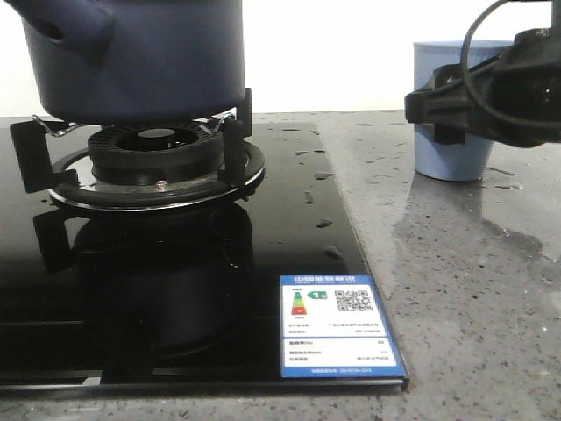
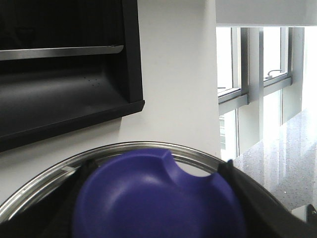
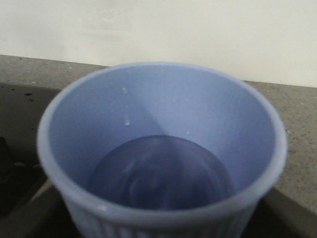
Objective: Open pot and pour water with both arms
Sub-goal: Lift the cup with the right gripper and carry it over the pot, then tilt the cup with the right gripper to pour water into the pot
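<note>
**Right gripper at the cup, pot on the burner**

The right gripper (image 1: pixel 438 110) reaches in from the right edge of the front view, a black angular body with a looping cable, its fingers set against the pale blue cup (image 1: pixel 454 114). The right wrist view looks straight down into that cup (image 3: pixel 163 148): ribbed outside, a few droplets on the inner wall, a darker round bottom. Dark shapes flank the cup's base there, so the gripper seems to stand around it, but whether it is clamped tight I cannot tell.

The left gripper is not seen in the front view. In the left wrist view, dark forms sit either side of a round blue piece with a notch in its edge (image 2: pixel 158 198), ringed by a shiny metal rim (image 2: pixel 44 181); how the gripper stands there cannot be made out. Behind are a white wall, a black shelf unit (image 2: pixel 64 74) and windows (image 2: pixel 257 64).

The pot (image 1: pixel 140 53), dark navy with a stubby hollow side handle, sits on the burner grate (image 1: pixel 149 158) of a glossy black cooktop (image 1: pixel 289 219), well apart from the cup. Water drops speckle the glass. An energy label (image 1: pixel 337 326) lies at its near corner. The cup stands on the grey speckled worktop (image 1: pixel 473 289).
</note>
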{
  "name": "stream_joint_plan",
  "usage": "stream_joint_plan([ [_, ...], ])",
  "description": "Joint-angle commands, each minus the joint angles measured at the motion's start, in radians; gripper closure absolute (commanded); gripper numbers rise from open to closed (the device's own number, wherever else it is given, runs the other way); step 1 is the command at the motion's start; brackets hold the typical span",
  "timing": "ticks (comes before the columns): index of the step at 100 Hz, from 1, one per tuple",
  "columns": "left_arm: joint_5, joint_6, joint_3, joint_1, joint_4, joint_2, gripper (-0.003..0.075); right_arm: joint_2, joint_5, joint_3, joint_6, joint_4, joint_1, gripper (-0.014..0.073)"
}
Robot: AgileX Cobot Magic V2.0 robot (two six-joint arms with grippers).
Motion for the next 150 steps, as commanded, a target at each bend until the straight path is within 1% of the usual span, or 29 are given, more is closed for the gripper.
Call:
stream_joint_plan([
  [1, 0.009, -0.012, -0.033, 0.003, -0.061, -0.036, 0.0533, -0.115, -0.109, -0.032, -0.003, -0.024, -0.001, 0.0391],
  [9, 0.0, -0.054, -0.033, 0.003, -0.031, -0.055, 0.0533, -0.188, -0.062, -0.05, -0.005, -0.055, -0.001, 0.0391],
  [21, -0.019, -0.174, -0.033, 0.003, 0.067, -0.076, 0.0533, -0.279, 0.035, -0.113, -0.007, -0.19, -0.001, 0.0391],
  [29, -0.019, -0.243, -0.033, 0.003, 0.139, -0.08, 0.0533, -0.307, 0.114, -0.183, -0.007, -0.291, 0.007, 0.0391],
  [38, -0.019, -0.288, -0.033, 0.003, 0.177, -0.091, 0.0533, -0.312, 0.185, -0.265, -0.007, -0.339, 0.035, 0.0391],
  [56, -0.019, -0.297, -0.033, 0.003, 0.182, -0.106, 0.0533, -0.287, 0.363, -0.439, -0.007, -0.386, 0.106, 0.0391],
  [68, -0.017, -0.299, -0.033, 0.003, 0.182, -0.116, 0.0533, -0.239, 0.492, -0.571, -0.007, -0.413, 0.149, 0.0391],
  [76, -0.02, -0.323, -0.033, 0.003, 0.182, -0.125, 0.0533, -0.203, 0.582, -0.647, -0.007, -0.433, 0.173, 0.0391],
  [90, -0.022, -0.325, -0.033, 0.003, 0.182, -0.138, 0.0533, -0.138, 0.702, -0.763, -0.007, -0.466, 0.213, 0.0391],
  [98, -0.023, -0.325, -0.033, 0.003, 0.182, -0.147, 0.0533, -0.107, 0.742, -0.811, -0.007, -0.51, 0.236, 0.0391],
  [117, -0.025, -0.325, -0.033, 0.003, 0.182, -0.162, 0.0533, -0.048, 0.78, -0.886, -0.007, -0.678, 0.285, 0.0391],
  [125, -0.027, -0.325, -0.033, 0.003, 0.182, -0.163, 0.0533, -0.023, 0.824, -0.911, -0.007, -0.74, 0.298, 0.0391],
  [135, -0.027, -0.325, -0.033, 0.003, 0.182, -0.163, 0.0533, 0.001, 0.828, -0.924, -0.007, -0.822, 0.298, 0.0391],
  [150, -0.027, -0.326, -0.033, 0.003, 0.183, -0.163, 0.0533, 0.029, 0.844, -0.926, -0.007, -1.024, 0.298, 0.0391],
])
